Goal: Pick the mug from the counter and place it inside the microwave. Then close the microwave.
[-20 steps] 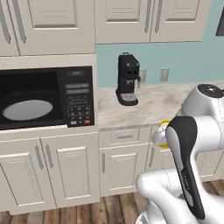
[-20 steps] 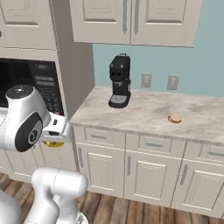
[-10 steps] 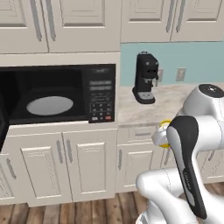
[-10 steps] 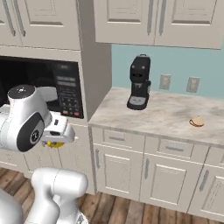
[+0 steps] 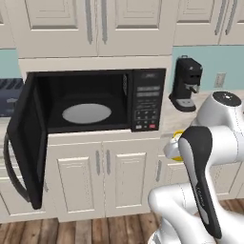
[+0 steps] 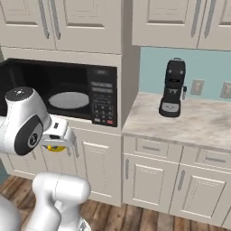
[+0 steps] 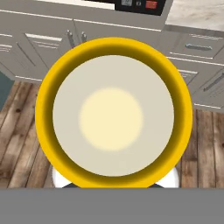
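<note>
No legible text, brand or number appears. The microwave (image 5: 95, 107) carries a button panel (image 5: 146, 107) with a small display at its 12 o'clock end; any markings there are perhaps labels, too small to read.

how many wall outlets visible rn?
2. One outlet on the teal wall just right of the coffee machine; another outlet at the frame's right edge. More may be hidden.

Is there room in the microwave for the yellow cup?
Yes. The microwave stands open, its door swung left, and the white plate inside is bare. The mug is held in the shut gripper. The counter has a small tan item right of the coffee machine.
</note>
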{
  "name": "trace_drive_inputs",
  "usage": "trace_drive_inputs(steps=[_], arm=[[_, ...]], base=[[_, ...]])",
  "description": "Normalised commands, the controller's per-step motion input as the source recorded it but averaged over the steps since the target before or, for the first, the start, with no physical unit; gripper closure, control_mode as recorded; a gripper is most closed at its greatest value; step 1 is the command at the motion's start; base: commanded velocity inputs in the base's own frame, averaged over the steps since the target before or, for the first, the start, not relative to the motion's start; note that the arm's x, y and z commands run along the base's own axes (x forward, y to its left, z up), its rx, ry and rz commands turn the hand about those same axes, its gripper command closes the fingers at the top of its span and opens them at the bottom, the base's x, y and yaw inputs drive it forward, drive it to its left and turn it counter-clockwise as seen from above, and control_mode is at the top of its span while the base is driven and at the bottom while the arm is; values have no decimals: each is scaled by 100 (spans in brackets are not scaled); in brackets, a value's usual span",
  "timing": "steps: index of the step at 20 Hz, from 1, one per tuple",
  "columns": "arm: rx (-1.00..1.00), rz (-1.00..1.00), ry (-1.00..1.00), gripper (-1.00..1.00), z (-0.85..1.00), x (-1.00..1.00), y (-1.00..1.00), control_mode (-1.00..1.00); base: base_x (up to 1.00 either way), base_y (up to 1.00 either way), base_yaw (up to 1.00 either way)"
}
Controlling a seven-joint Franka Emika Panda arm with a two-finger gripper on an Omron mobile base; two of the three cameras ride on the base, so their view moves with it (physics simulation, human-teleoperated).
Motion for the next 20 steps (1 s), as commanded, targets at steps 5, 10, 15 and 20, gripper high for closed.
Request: trace_drive_inputs(steps=[5,10,15,20], arm=[[0,0,0,100,0,0,0,100],[0,0,0,100,0,0,0,100],[0,0,0,100,0,0,0,100],[0,0,0,100,0,0,0,100]], base=[[1,26,-11],[16,21,-24],[15,32,-23],[14,44,-5]])
